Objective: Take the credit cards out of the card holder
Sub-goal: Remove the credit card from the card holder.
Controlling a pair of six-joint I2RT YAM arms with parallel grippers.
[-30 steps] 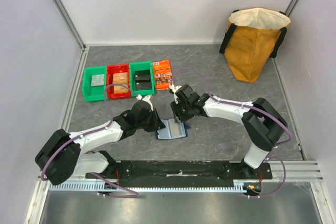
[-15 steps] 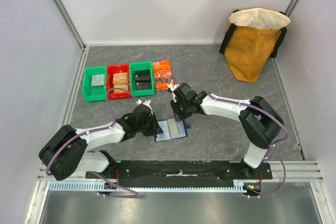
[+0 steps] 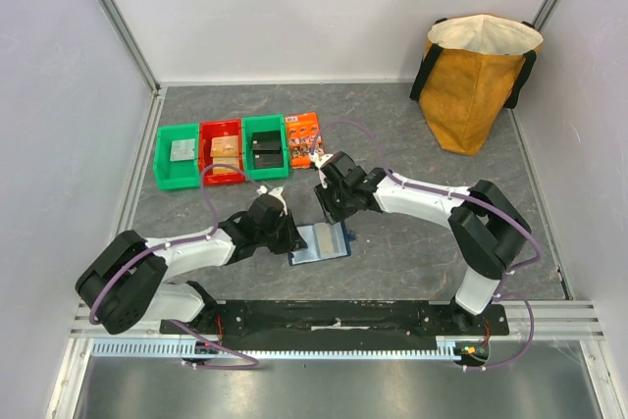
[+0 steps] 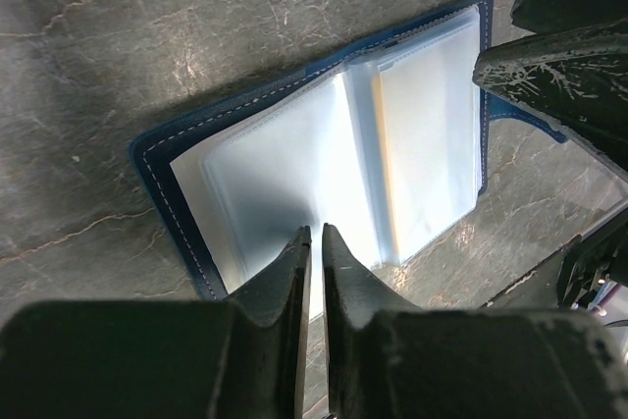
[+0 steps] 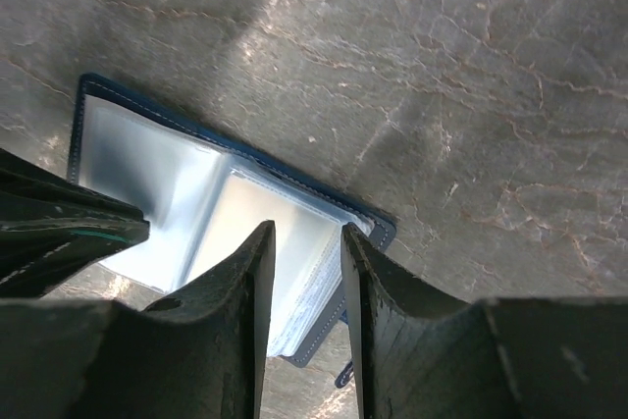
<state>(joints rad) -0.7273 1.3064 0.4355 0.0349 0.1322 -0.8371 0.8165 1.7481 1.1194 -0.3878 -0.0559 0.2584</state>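
The card holder (image 3: 321, 242) lies open on the table, navy cover down and pale blue sleeves up. In the left wrist view the card holder (image 4: 294, 159) fills the middle. My left gripper (image 4: 314, 233) is shut, its tips resting on the left sleeve page. A tan edge of one of the credit cards (image 4: 389, 159) shows through the right sleeve, and the rest are hidden in the sleeves. My right gripper (image 5: 306, 233) is open, its jaws straddling the right page of the card holder (image 5: 294, 233) near its edge. From above, the left gripper (image 3: 285, 235) and right gripper (image 3: 335, 211) flank it.
Behind the arms stand a green bin (image 3: 177, 156), a red bin (image 3: 223, 152) and a second green bin (image 3: 265, 147), with an orange printed packet (image 3: 305, 139) beside them. A yellow-brown bag (image 3: 476, 80) stands at the back right.
My left gripper has closed and settled onto the left page. The right gripper has drawn back slightly toward the far edge of the holder. The card holder stays open in place.
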